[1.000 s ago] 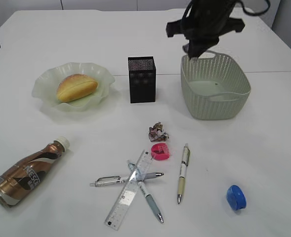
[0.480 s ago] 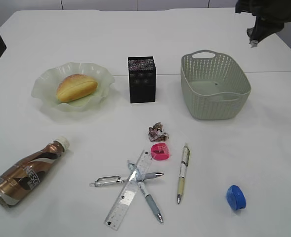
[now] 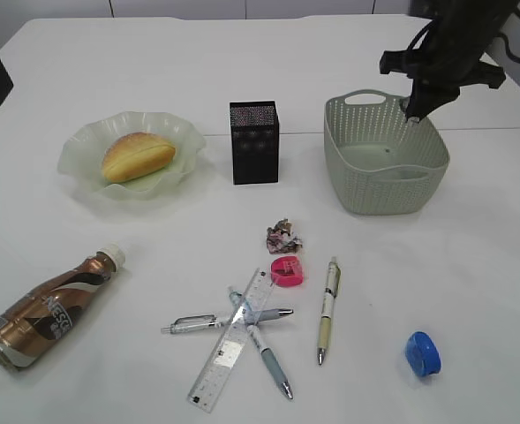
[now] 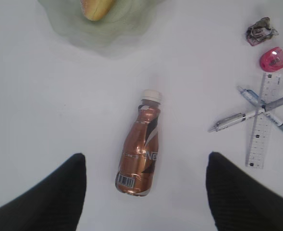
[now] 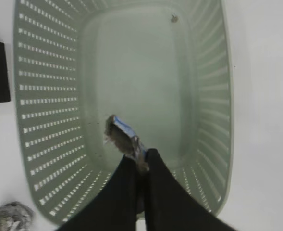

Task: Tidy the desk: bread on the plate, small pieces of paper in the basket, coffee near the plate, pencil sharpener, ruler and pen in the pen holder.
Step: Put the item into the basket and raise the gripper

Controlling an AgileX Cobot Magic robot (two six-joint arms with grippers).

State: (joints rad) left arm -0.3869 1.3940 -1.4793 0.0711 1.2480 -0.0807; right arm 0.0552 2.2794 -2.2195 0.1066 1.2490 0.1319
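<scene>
While hanging over the basket (image 3: 385, 168) at the table's far right, right gripper (image 5: 137, 166) pinched shut on a paper scrap (image 5: 119, 135), scrap sticking out past the fingertips above the basket's inside, basket floor bare apart from a small dark speck; in the exterior view same gripper (image 3: 411, 110) just above the basket's far rim. Left gripper (image 4: 143, 192) spread wide, gripping nothing, fingers (image 4: 50, 199) framing the coffee bottle (image 4: 140, 153) from above, bottle lying on its side, white cap toward the plate (image 4: 127, 29), well apart from it. Bread (image 3: 136, 155) lying on the green plate (image 3: 83, 168) at left. Black pen holder (image 3: 254, 141) upright between plate and basket. Crumpled paper ball (image 3: 282, 236) on the table just beyond the pink pencil sharpener (image 3: 287, 271). Clear ruler (image 3: 230, 339) lying across two crossed pens (image 3: 264, 340), third pen (image 3: 328, 309) just to their right, apart. Blue sharpener (image 3: 422, 352) alone near the front right
</scene>
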